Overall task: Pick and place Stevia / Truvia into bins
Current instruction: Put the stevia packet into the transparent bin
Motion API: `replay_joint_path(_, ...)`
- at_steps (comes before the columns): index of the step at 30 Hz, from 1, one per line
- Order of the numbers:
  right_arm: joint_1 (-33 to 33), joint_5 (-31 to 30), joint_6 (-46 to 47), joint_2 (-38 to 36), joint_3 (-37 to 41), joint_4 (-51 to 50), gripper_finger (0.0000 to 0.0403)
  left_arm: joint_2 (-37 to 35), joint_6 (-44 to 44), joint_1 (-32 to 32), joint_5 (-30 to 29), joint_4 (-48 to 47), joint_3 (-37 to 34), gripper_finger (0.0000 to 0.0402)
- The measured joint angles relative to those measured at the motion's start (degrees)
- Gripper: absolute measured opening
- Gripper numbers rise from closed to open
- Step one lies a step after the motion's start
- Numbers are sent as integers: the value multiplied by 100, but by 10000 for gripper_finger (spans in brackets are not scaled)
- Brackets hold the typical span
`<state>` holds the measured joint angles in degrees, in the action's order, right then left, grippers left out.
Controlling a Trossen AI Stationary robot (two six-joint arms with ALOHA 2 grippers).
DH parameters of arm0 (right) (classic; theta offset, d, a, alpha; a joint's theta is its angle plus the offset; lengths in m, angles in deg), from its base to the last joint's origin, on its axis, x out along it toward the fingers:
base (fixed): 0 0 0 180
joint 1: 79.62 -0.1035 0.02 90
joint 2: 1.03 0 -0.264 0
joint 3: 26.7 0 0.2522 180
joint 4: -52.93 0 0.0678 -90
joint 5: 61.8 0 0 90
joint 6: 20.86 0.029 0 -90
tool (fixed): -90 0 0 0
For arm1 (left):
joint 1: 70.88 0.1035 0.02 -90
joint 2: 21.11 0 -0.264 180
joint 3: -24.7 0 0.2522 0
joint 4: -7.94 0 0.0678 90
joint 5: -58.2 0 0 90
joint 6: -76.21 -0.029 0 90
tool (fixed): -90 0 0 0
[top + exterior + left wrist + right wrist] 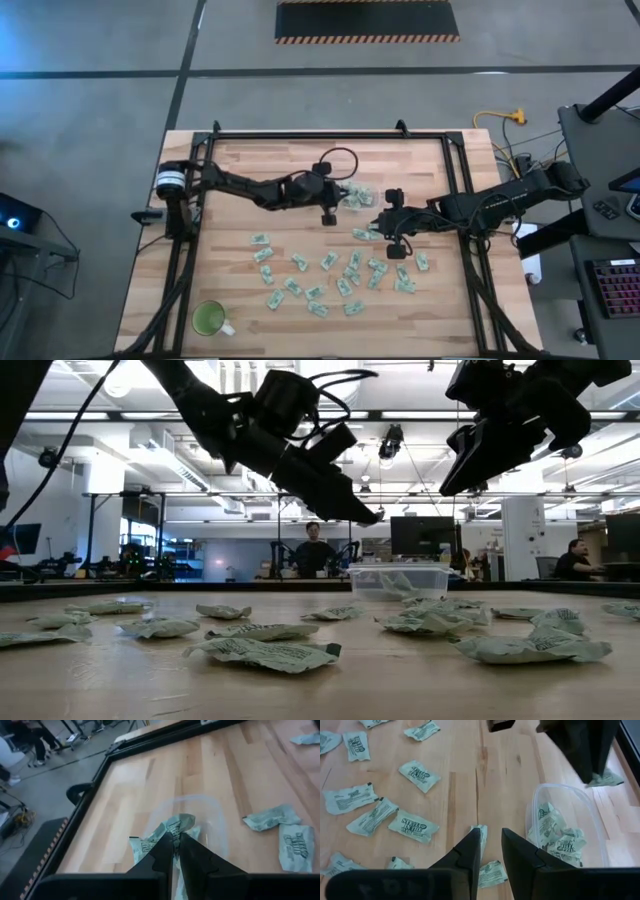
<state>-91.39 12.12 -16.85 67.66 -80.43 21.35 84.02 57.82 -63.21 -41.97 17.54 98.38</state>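
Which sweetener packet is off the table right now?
The packet pinched in the left gripper, held above the clear tub. The other loose ones lie flat on the wood or already inside the tub.

A light wooden table (240, 290) is shown from above. Stevia sachets (300, 262) are scattered across it, beside a clear plastic tub (356, 197) and a green cup (209, 319).

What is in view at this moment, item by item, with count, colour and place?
Sachets: roughly two dozen loose, pale green and white, across the near table half; more inside the tub.
Tub: one, clear, table centre.
Cup: one, green, near left corner.
Table: one, light wood, black frame.
People: two, in the room behind.
Left gripper: shut on a sachet above the tub.
Right gripper: beside the tub, over a loose sachet.
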Motion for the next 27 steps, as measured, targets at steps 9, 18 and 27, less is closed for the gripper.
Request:
replay_joint_path(9,0,0,-11,0,1,9,68,199,21,48,171,138,5,11)
replay_joint_path(18,0,0,9,0,2,5,68,372,146,57,161,166,72,53)
replay_joint_path(27,0,0,6,0,19,5,68,380,146,60,63,160,92,146)
